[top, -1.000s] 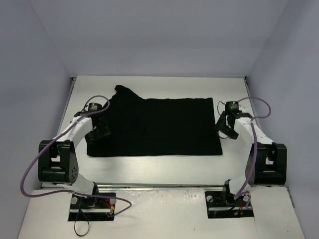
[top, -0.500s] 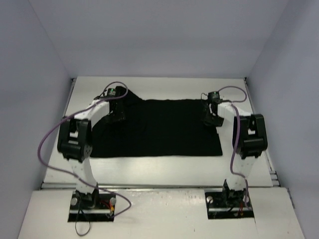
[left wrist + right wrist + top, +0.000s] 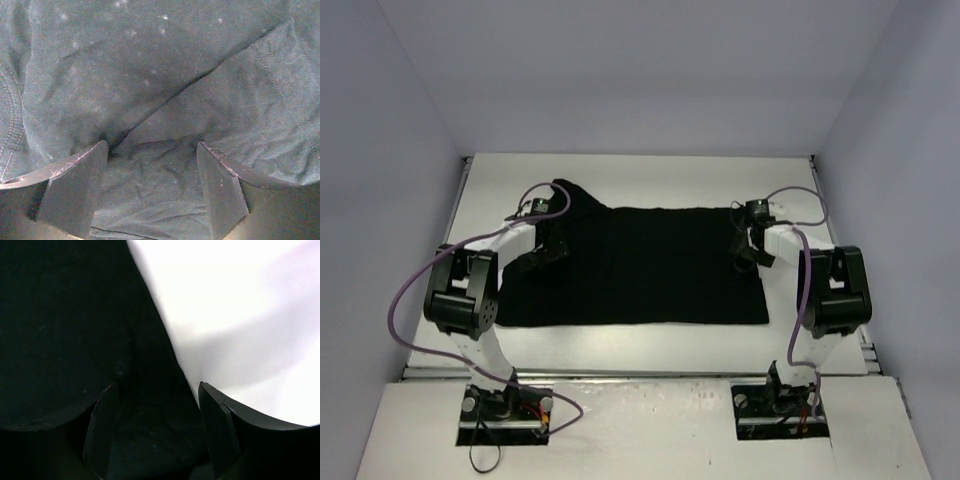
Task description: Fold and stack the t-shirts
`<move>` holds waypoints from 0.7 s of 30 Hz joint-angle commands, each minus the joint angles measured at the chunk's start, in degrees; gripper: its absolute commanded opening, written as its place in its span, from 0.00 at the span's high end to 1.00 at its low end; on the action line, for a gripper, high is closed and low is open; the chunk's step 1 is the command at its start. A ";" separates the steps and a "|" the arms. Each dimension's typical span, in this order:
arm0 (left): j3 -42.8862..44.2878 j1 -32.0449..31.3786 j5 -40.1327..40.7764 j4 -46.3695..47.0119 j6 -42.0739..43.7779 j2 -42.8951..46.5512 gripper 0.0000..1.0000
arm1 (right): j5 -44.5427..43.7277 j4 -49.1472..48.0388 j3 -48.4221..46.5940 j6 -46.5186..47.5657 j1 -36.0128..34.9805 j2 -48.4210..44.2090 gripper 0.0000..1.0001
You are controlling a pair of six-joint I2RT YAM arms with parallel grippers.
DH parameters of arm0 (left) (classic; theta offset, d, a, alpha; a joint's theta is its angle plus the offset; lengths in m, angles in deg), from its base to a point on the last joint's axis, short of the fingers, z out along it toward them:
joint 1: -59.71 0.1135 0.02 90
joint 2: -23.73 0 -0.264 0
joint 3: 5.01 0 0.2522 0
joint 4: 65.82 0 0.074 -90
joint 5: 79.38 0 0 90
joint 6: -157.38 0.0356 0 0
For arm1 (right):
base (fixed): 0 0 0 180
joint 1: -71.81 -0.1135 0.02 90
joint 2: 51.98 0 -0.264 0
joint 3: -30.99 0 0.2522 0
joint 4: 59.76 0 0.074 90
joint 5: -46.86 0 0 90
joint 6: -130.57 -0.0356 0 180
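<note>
The black t-shirt (image 3: pixel 650 265) lies spread flat on the white table (image 3: pixel 640 345), with a sleeve bunched at its far left corner (image 3: pixel 563 190). My left gripper (image 3: pixel 552 250) is down on the shirt's left part. In the left wrist view it (image 3: pixel 150 187) is open, with wrinkled black cloth (image 3: pixel 150 75) and a seam fold lying between its fingers. My right gripper (image 3: pixel 748 255) is at the shirt's right edge. In the right wrist view it (image 3: pixel 157 430) is open and straddles the shirt's edge (image 3: pixel 65 315), with bare table (image 3: pixel 240 300) to its right.
Grey walls enclose the table on three sides. Purple cables loop off both arms (image 3: pixel 410 290) (image 3: pixel 798 300). A white strip of table runs along the near edge in front of the shirt, and the arm bases (image 3: pixel 505 405) stand below it.
Both grippers reached over the shirt's far corners, then drew back a little toward me. The shirt now lies slightly nearer the near edge, and its left sleeve shows again.
</note>
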 commanded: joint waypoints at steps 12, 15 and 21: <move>25.09 6.54 -7.16 -9.18 4.35 -0.40 0.33 | 3.04 7.42 -13.45 2.81 2.31 -6.02 0.39; 34.33 7.60 -11.95 -9.16 6.02 -6.65 0.33 | 4.77 7.34 -17.64 3.08 2.70 -3.64 0.39; 50.18 10.21 -20.50 -8.35 11.00 -20.84 0.35 | 9.50 7.25 -22.44 3.85 3.19 0.25 0.39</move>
